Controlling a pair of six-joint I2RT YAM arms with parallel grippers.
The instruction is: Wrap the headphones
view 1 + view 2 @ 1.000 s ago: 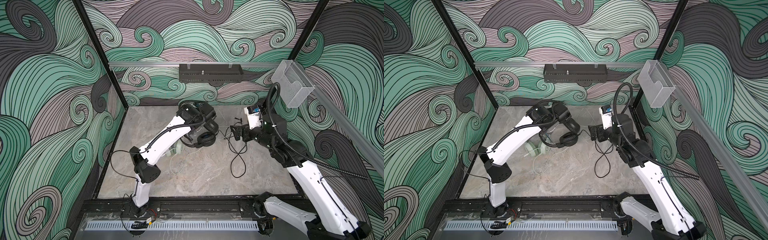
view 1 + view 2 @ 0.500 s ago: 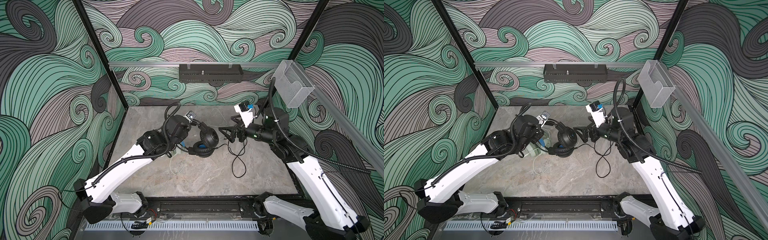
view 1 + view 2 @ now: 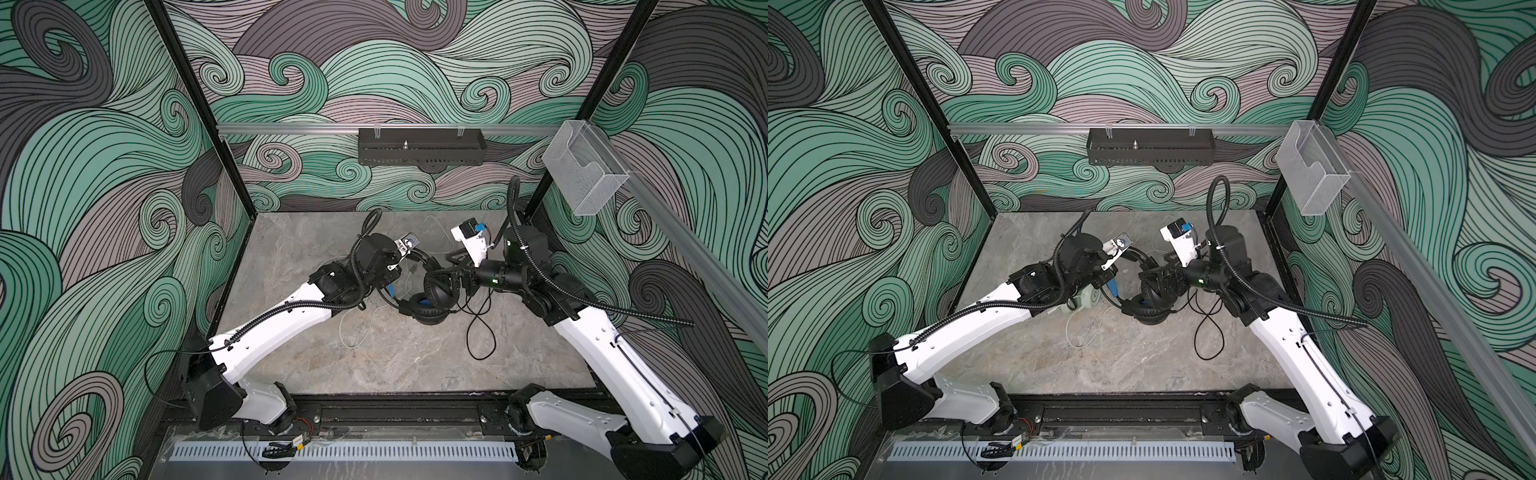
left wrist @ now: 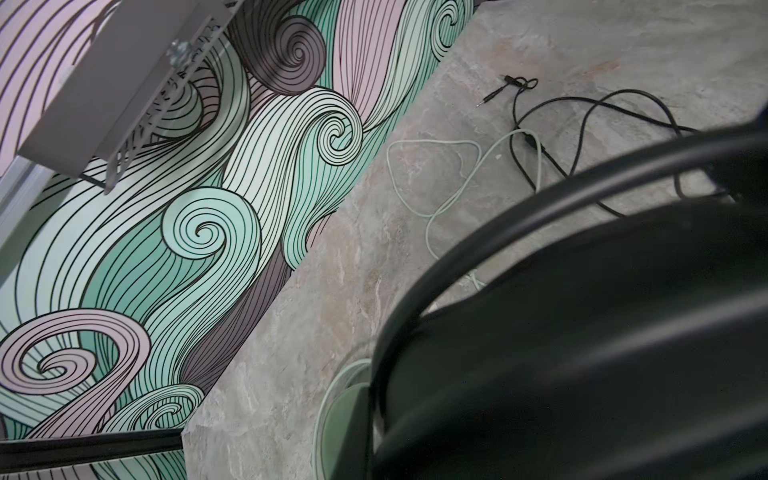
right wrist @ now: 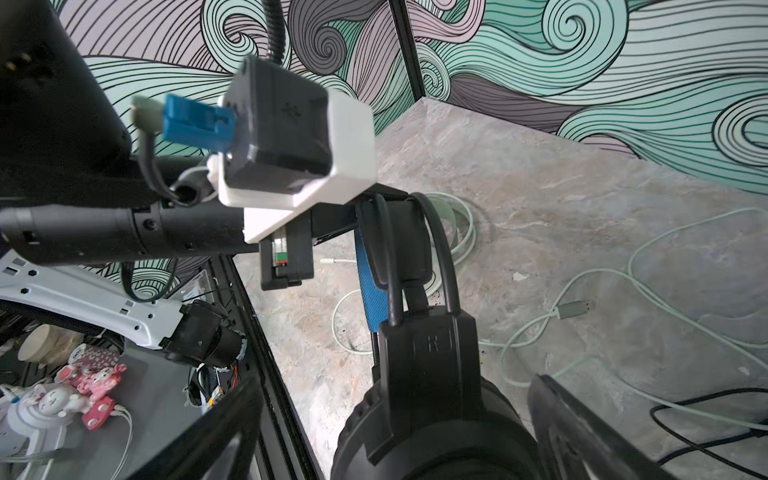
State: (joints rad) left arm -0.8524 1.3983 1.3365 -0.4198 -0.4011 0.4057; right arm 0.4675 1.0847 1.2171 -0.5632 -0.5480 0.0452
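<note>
Right wrist view: the black headphones [image 5: 424, 365] filled the foreground. The left claw [image 5: 380, 203] was clamped shut on the top of their headband, with the blue inner band [image 5: 370, 286] peeking out beside it, though the pinch itself sat half behind the band's wires. The right claw [image 5: 392, 386] gaped fully wide, its fingers [image 5: 582, 432] either side of an ear cup. Whether they touched it, I couldn't tell.

In both top views the black set hung between the two claws over the middle of the table [image 3: 415, 365]. Whether its lower cup rested there was unclear. The mint-green headphones [image 3: 1089, 297] lay mostly buried under the left arm, with one pale cup showing. Their white cable [image 3: 1084, 332] and the black cable [image 3: 478, 332] sprawled loose on the table. The left wrist view was largely blocked by a dark, blurred headband.
</note>
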